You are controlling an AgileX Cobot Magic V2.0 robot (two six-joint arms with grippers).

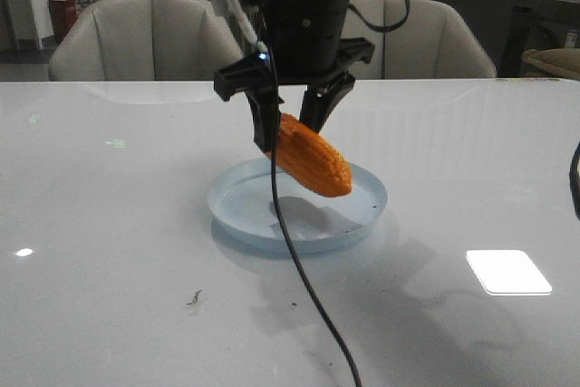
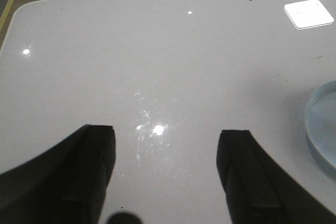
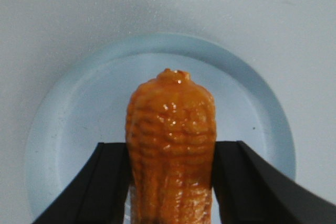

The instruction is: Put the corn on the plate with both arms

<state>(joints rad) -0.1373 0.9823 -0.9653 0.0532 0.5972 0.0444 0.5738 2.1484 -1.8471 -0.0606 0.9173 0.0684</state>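
Right gripper (image 1: pixel 290 129) hangs over the plate (image 1: pixel 237 208) with its black fingers (image 3: pixel 100 182) closed on the thick end of the corn (image 1: pixel 313 162), one finger pressed to each side. Held clear of the plate, the corn tilts down, its narrow tip pointing toward about 4 o'clock in the front view. From the right wrist, the cob (image 3: pixel 170 140) sits between the fingers with the plate (image 3: pixel 68 129) spread beneath it. Left gripper (image 2: pixel 168 169) is spread wide with nothing between its fingers, over bare table (image 2: pixel 157 51), the plate's rim (image 2: pixel 320 124) off at 3 o'clock.
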